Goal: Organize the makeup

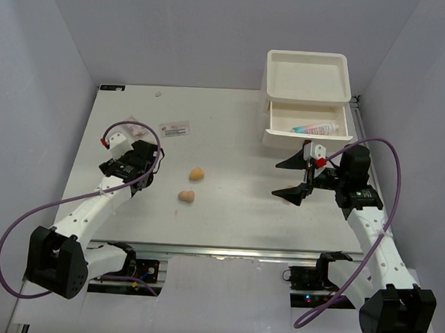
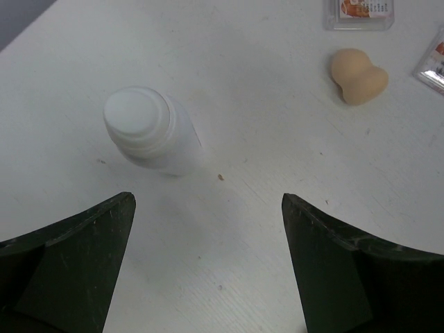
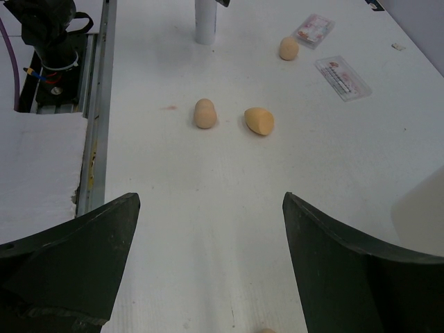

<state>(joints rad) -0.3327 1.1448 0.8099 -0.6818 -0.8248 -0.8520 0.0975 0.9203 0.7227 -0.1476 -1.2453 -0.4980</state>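
Two tan sponges (image 1: 197,174) (image 1: 186,197) lie mid-table, apart from both grippers. My left gripper (image 1: 147,159) (image 2: 207,201) is open and empty. An upright white bottle (image 2: 149,128) stands just ahead of its jaws, slightly left. Beyond it lie a third sponge (image 2: 359,75) and a flat packet (image 2: 359,12). Another packet (image 1: 174,128) lies farther back. My right gripper (image 1: 290,177) (image 3: 210,198) is open and empty, high over the table. The right wrist view shows the sponges (image 3: 205,113) (image 3: 259,121) (image 3: 289,48), the bottle (image 3: 205,21) and two packets (image 3: 343,76) (image 3: 313,30) far ahead.
The white drawer unit (image 1: 309,75) stands at the back right, its drawer pulled open with a pink-and-blue tube (image 1: 314,129) inside. The metal rail (image 3: 94,104) along the table's near edge lies at the left in the right wrist view. Purple cables loop beside both arms.
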